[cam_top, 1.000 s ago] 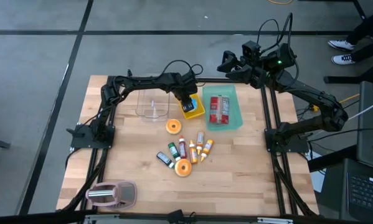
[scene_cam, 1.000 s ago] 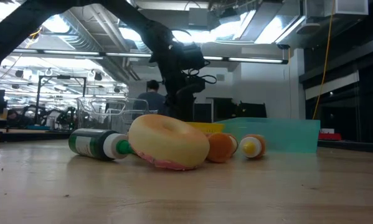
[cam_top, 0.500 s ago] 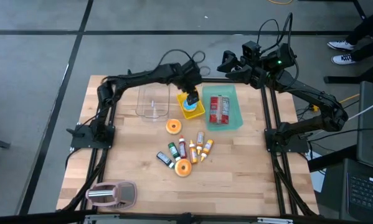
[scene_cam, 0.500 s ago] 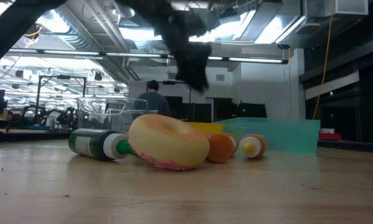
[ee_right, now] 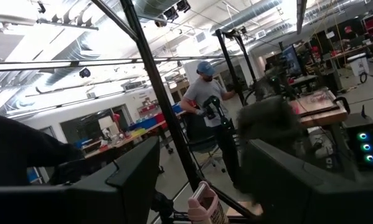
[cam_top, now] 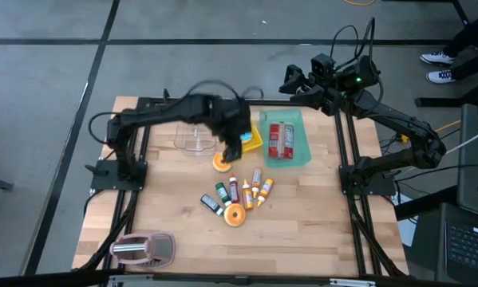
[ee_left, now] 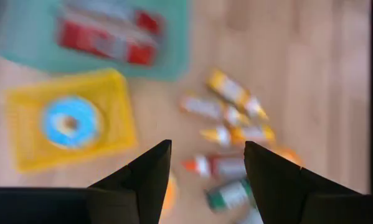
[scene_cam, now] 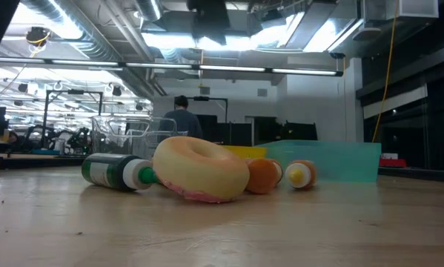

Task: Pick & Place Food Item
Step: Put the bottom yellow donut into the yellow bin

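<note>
A blue-iced donut (ee_left: 70, 122) lies in the yellow basket (ee_left: 121, 118) beside the teal tray (cam_top: 298, 142), which holds a red packet (cam_top: 281, 140). My left gripper (cam_top: 232, 145) hangs open high above the basket's left edge, pointing steeply down, with nothing between its fingers (ee_left: 150, 174). An orange donut (cam_top: 222, 162) lies on the wood just near of it. A pink-iced donut (scene_cam: 201, 169) rests tilted near the table's middle. My right gripper (cam_top: 290, 80) waits open, raised past the far edge.
Several small sauce bottles (cam_top: 242, 191) lie scattered between the two loose donuts. A clear container (cam_top: 195, 135) stands left of the basket. A toaster (cam_top: 143, 249) sits at the near left corner. A person stands in the room beyond the table.
My left gripper has risen well clear of the yellow basket, leaving the low view upward, and has swung a little toward the table's near left. The blue-iced donut stays lying in the basket.
</note>
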Available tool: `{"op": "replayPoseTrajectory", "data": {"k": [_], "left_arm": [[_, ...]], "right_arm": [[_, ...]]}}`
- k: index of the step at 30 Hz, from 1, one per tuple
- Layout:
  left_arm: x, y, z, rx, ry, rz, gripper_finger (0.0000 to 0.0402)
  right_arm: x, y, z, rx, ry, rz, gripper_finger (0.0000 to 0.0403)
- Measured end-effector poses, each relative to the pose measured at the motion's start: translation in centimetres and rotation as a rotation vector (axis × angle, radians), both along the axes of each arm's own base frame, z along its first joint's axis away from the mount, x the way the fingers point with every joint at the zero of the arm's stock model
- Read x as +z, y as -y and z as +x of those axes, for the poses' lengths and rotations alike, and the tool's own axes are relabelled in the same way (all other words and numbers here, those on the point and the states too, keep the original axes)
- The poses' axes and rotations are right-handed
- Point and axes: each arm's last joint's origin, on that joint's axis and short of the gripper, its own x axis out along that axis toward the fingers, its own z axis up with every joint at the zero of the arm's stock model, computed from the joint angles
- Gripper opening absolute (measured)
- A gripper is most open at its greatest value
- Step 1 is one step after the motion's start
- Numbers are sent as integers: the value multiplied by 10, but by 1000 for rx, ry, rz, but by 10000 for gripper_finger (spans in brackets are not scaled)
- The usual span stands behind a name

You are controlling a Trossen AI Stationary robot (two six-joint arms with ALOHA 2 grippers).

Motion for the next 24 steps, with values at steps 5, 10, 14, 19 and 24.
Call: {"op": "replayPoseTrajectory", "data": {"k": [5, 10, 14, 19, 24], "left_arm": [[-19, 55, 7, -7, -26, -31, 198], [-54, 83, 15, 167, -41, -136, 198], [-80, 107, 14, 243, -53, -194, 198], [-99, 129, 14, 344, -31, -270, 198], [-116, 142, 11, 421, -71, -196, 198]], "right_arm": [[-1, -1, 0, 40, -17, -13, 237], [-1, -2, -1, 73, -32, -20, 237], [-2, -3, -1, 103, -47, -28, 237], [-2, -3, -1, 112, -57, -26, 237], [-3, -2, -1, 112, -63, -21, 237]]}}
